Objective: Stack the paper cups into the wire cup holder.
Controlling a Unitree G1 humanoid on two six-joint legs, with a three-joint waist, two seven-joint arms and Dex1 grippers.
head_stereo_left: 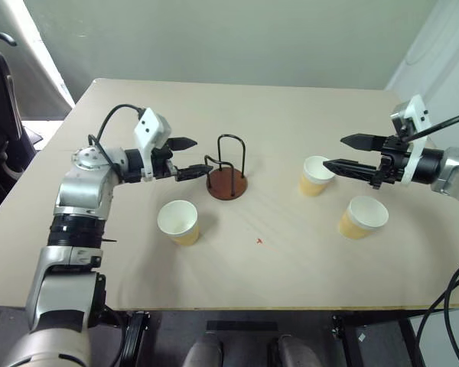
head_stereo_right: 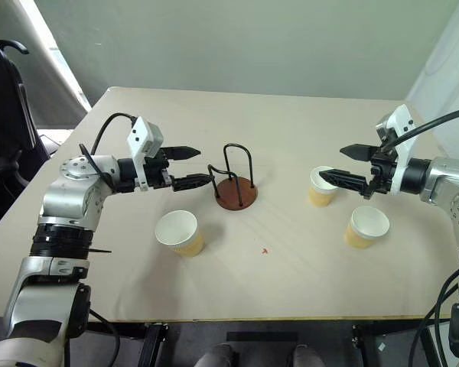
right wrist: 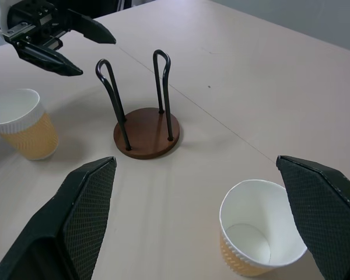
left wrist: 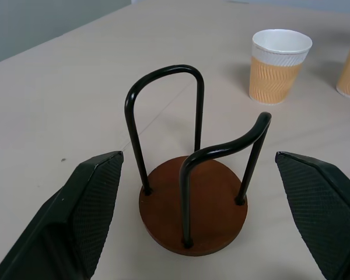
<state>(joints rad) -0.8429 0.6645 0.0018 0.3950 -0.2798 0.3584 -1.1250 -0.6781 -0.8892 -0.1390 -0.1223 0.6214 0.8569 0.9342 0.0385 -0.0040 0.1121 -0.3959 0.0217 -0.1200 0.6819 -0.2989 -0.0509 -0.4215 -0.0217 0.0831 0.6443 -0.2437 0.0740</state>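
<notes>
- The paper cups: 3 of them, all upright on the surface (head_stereo_left: 291, 107), none in the wire cup holder (head_stereo_left: 227, 183) yet, so the stacking hasn't started
- 1st cup (head_stereo_left: 178, 222) sits on the robot's left, in front of the holder and near the front edge; 2nd cup (head_stereo_left: 316, 175) is right of the holder, and the 3rd cup (head_stereo_left: 362, 216) is just beyond that, a bit closer to the front
- Holder stands about mid-surface, brown disc base with black wire loops sticking up, nothing in it
- Left tool (head_stereo_left: 185, 158) hovers just beside the holder, fingers spread wide, holding nothing; its wrist view looks straight at the holder between the 2 pads
- Right tool (head_stereo_left: 343, 152) is also wide open and empty, held well above the 2nd cup with the lower finger only overlapping its rim in the view
- My read: this is the approach for the 1st grasp, probably the holder with the left tool. The next move calls for getting the left fingers either side of the holder's wire loop and closing them; a cup comes later, squeezing gently so the paper doesn't crush, then lifting it and dropping it between the wire loops
- Surface is a plain pale beige top with a tiny red mark (head_stereo_left: 259, 241) near the front
- Room: grey-green wall behind, white curtain on the right, dark chair (head_stereo_left: 0, 92) off to the left
</notes>
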